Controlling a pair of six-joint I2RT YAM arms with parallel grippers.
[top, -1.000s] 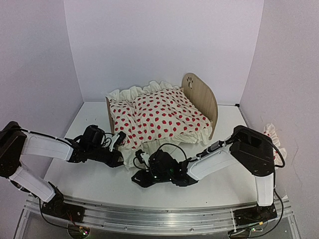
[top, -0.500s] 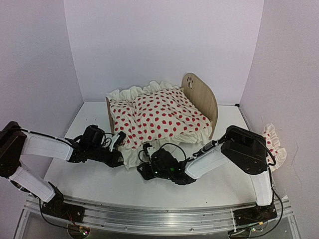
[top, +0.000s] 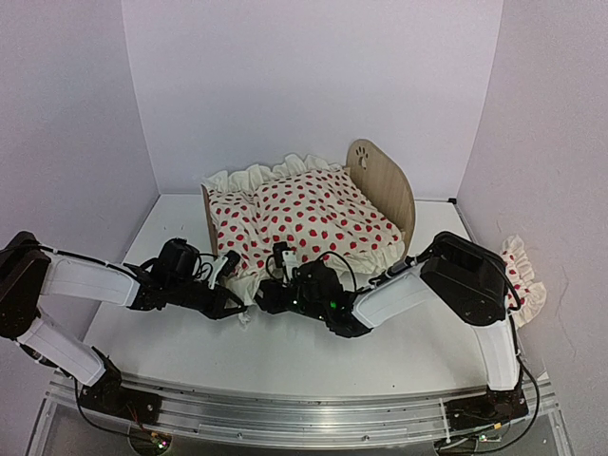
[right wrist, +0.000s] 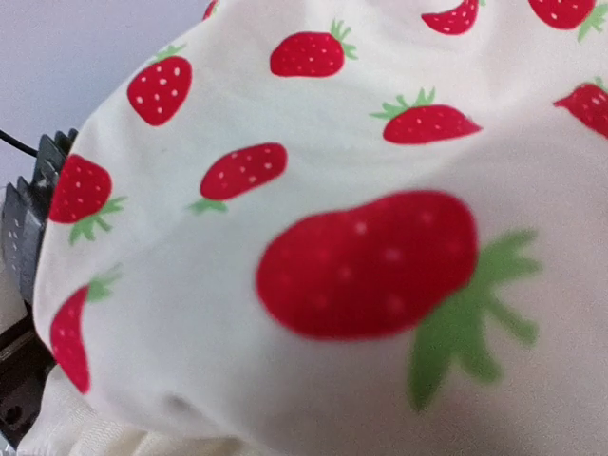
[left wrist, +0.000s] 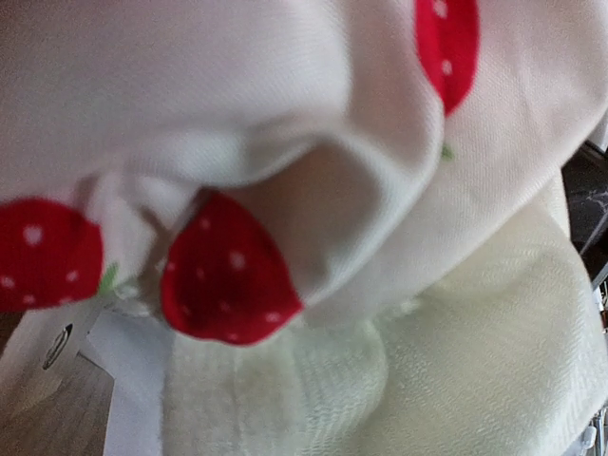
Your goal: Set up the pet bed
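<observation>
my left gripper [top: 232, 288] is pinched together on the duvet [top: 313, 217] hem. my right gripper [top: 274, 283], beside it, is buried in cloth, so i cannot tell its gap. the pet bed [top: 386, 188] sits just beyond both. i should tug the hem evenly, without dragging the frame.

White table [top: 313, 366], pet bed [top: 389, 190], ruffled pillow [top: 524, 271]

One pet bed [top: 385, 185], one duvet [top: 313, 218], one ruffled pillow [top: 522, 271], two arms, left arm [top: 85, 280], right arm [top: 418, 290]

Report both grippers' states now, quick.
Left gripper: closed, pinching the strawberry-print duvet at its ruffled edge.
Right gripper: against the duvet; open or closed cannot be told.
</observation>
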